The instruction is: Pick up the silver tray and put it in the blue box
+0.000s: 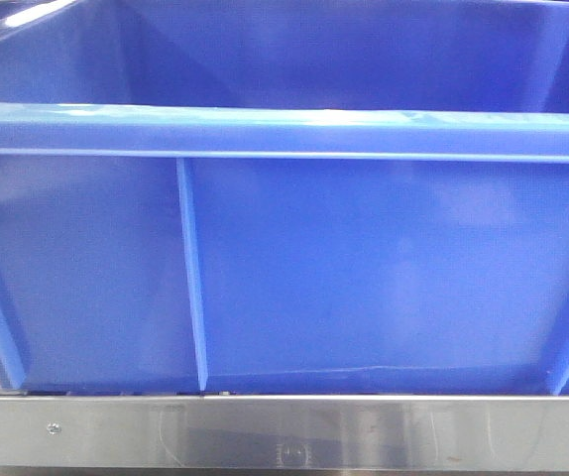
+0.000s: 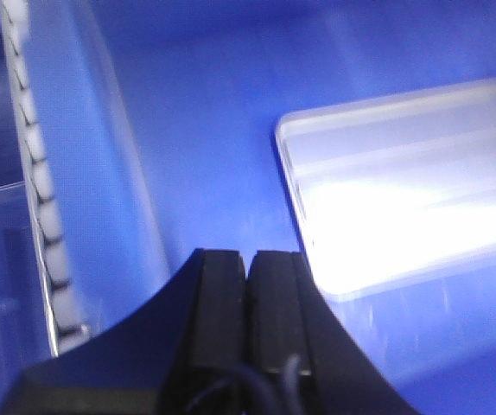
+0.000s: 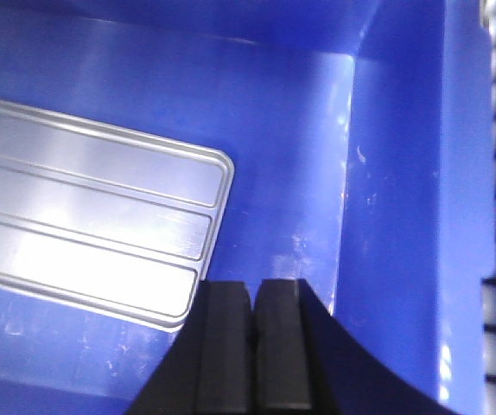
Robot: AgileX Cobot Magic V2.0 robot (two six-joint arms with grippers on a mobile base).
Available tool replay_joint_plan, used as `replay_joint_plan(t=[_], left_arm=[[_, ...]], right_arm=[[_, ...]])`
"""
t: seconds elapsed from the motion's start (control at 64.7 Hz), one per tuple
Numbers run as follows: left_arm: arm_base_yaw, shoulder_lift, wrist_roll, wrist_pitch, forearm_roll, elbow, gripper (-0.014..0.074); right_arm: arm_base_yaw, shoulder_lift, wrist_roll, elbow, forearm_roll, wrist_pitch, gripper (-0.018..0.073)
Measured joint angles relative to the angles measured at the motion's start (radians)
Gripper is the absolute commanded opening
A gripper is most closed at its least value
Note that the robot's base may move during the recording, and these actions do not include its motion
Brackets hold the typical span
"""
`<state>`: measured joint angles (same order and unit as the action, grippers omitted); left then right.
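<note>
We see the tray (image 3: 84, 216) lying flat on the floor of the box (image 1: 364, 278), its ridged base facing up, touched by neither gripper. Our left gripper (image 2: 248, 264) hangs above the box floor beside the tray with its jaws closed and empty. Our right gripper (image 3: 252, 294) does likewise, near a box corner. The box sits on a metal worktop (image 1: 284, 431).

surface: brushed metal shelf edge (image 1: 284, 436), runs full width | on it: blue box (image 1: 364, 278), base resting directly on shelf | ribs reach down to base
</note>
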<state>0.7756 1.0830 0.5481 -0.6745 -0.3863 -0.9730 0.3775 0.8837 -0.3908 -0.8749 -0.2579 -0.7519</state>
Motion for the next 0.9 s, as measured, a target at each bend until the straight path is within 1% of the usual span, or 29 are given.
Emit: replay_joint_plan(t=[0.108,0.263,0.325,0.448,0.587,0.711,0.896], left_arm=[[0.0,-0.121,-0.008,0.053,-0.009,0.093,-0.0094],[0.006,-0.323,-0.072,0.095,-0.015,0.197,-0.0094],[0.023,-0.404,-0.103,0.1,-0.012,0.227,-0.0094],[0.07,-0.562,-0.159,0.103,0.031,0.259,-0.0094],[0.127,-0.692,-0.178,0.103,0.076,0.274,-0.0094],[0.154,-0.765,-0.179,0.103,0.081,0.274,-0.0094],[0.156,-0.785,-0.181,0.103,0.092,0.274,-0.0095]], right_arm=[[0.0,-0.097,0.019,0.054,-0.001,0.039,0.0056],[0.0,-0.257,0.035,0.125,-0.002,0.061,0.0056],[0.0,-0.324,0.039,0.152,-0.004,0.063,0.0056],[0.0,-0.445,0.046,0.201,-0.004,0.063,0.0056],[0.0,-0.586,0.075,0.26,-0.006,0.065,0.0056],[0.0,-0.684,0.082,0.301,-0.006,0.082,0.0056],[0.0,-0.721,0.084,0.317,-0.007,0.09,0.0056]])
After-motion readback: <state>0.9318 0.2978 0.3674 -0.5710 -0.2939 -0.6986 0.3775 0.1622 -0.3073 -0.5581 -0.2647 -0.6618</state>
